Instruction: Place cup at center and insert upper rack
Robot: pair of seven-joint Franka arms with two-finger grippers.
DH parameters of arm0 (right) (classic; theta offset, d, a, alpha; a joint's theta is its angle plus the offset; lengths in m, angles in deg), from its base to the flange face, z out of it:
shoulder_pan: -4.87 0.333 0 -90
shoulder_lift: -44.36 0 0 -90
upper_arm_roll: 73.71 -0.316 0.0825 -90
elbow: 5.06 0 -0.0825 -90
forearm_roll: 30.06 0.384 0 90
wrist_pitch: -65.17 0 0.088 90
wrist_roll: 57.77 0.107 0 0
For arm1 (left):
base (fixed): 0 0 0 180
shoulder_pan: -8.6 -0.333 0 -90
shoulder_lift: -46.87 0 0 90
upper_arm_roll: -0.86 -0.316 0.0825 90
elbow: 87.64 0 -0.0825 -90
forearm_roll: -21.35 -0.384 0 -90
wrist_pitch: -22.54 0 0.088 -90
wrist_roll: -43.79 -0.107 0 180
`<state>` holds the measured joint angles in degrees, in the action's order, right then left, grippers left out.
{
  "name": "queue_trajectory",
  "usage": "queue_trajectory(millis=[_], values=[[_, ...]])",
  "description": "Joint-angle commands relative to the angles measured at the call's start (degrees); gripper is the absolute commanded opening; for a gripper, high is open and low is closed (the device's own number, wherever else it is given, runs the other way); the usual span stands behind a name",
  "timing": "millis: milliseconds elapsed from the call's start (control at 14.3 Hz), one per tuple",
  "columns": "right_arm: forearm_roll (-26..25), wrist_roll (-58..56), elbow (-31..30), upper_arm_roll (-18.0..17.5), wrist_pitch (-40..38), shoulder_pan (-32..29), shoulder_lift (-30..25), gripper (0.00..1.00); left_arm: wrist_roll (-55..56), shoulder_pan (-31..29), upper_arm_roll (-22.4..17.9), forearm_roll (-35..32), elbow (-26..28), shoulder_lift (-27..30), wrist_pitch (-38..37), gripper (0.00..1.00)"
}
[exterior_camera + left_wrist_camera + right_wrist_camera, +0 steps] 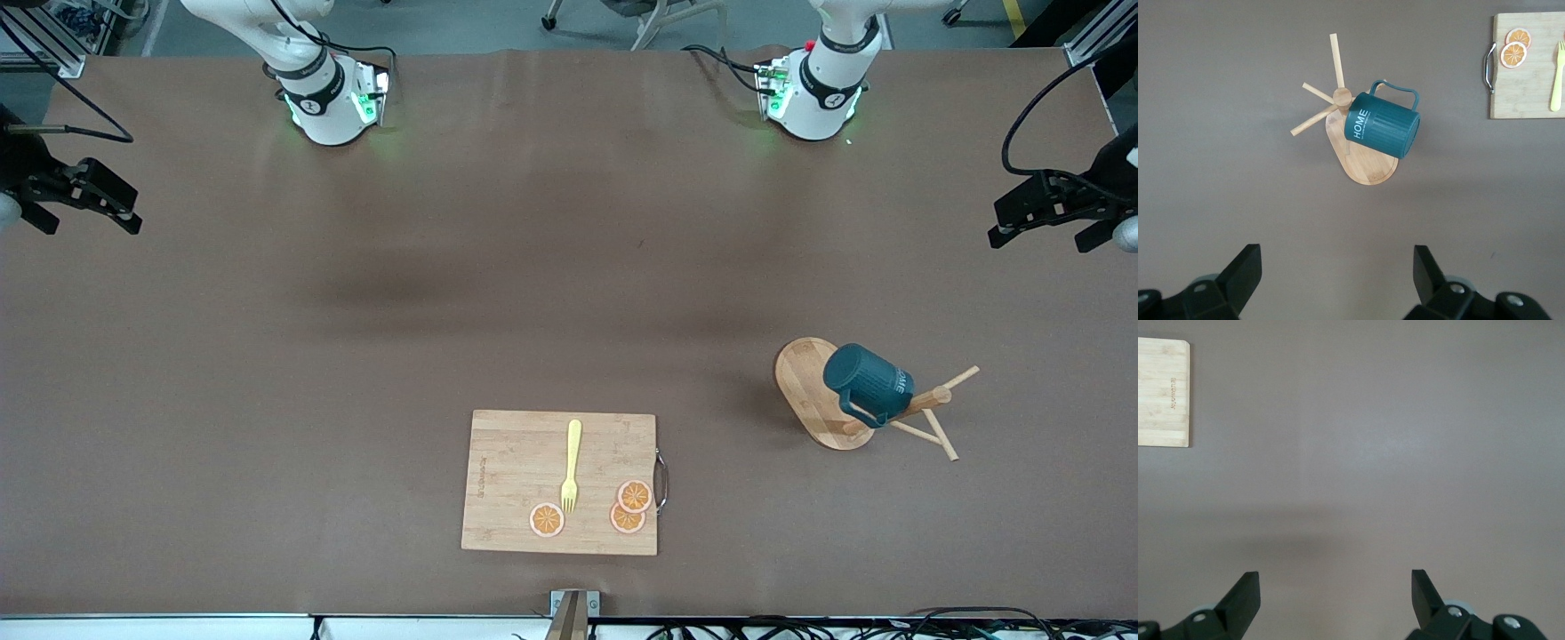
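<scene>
The dark teal cup (867,382) hangs by its handle on a peg of the wooden mug tree, the upper rack (805,391), which stands toward the left arm's end of the table. In the left wrist view the cup (1381,127) shows white lettering and covers part of the rack's oval base (1365,167). My left gripper (1045,236) is open and empty, up over the table's edge at its own end, its fingertips (1245,263) wide apart. My right gripper (89,222) is open and empty over the table's edge at the right arm's end, over bare table (1335,587).
A rectangular bamboo cutting board (516,480) lies near the front camera at the table's middle, with a yellow fork (571,467) and three orange slices (633,507) on it. It shows in the left wrist view (1525,87) and its corner in the right wrist view (1161,393).
</scene>
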<state>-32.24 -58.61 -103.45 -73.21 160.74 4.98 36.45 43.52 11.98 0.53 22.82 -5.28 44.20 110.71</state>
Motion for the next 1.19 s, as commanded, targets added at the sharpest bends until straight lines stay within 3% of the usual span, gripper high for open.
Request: queue_trajectory(millis=[0,350,489,699,1119], values=[[0.94,0.40,-3.11,-0.32,1.73,-0.73,-2.46,1.00,0.88,3.64,-3.35,-0.59,1.05,1.35,0.07,1.00],[0.94,0.31,-3.91,-0.41,2.26,-0.72,-3.52,1.00,3.35,4.35,-4.33,-0.24,0.97,1.27,-0.02,1.00],[0.94,0.31,-3.82,-0.24,1.47,-0.81,-4.04,1.00,3.17,2.95,-3.89,-0.15,0.79,0.91,-0.02,1.00],[0.94,0.05,-3.56,-0.24,0.06,-0.73,-4.05,1.00,2.64,-1.53,-0.20,-0.24,0.44,0.74,-0.02,1.00],[0.94,-0.13,-3.56,-0.24,0.41,-1.43,-3.87,1.00,3.08,-1.46,0.07,-0.24,0.44,0.91,-0.11,1.00]])
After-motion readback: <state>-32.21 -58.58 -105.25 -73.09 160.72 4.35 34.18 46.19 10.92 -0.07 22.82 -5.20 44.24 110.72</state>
